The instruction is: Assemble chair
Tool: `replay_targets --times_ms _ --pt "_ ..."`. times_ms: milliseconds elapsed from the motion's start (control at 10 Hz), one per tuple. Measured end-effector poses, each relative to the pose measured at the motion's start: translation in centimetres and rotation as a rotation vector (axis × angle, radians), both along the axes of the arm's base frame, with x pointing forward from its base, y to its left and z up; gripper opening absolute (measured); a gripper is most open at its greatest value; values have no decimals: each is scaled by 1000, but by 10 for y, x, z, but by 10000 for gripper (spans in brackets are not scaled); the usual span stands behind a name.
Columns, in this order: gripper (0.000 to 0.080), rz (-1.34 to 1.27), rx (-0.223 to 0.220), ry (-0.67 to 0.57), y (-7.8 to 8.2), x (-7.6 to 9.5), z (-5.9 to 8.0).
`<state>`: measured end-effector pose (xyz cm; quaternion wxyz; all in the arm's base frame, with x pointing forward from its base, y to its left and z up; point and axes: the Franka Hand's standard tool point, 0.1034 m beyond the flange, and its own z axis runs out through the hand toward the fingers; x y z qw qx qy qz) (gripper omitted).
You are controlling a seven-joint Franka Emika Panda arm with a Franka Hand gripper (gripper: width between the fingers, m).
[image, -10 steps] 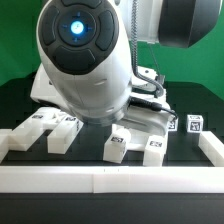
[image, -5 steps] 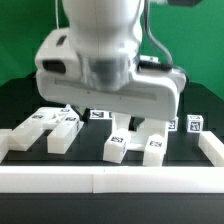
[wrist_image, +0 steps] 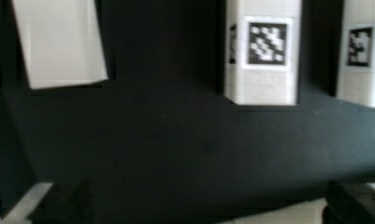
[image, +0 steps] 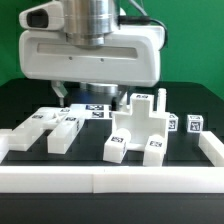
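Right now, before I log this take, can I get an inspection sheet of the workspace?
Surface: black table, matte.
Job's things: white chair parts. A notched block stands upright, tagged pieces lie toward the exterior view's left, and a small tagged cube sits toward its right.
Clutter: nothing seen.
Grippers: gripper open, holding nothing, hanging above the parts.
Cables: thin dark line behind the arm, probably a cable.
Surroundings: white border rail along the front; green backdrop behind.
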<state>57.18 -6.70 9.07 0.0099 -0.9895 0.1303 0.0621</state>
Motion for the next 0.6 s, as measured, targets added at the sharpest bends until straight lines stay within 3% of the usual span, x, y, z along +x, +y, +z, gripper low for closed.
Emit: replay_targets --times_ms 400,600 --pt "649 6 1 2 1 2 0" --pt "649 101 24 -1 -17 -9 -5"
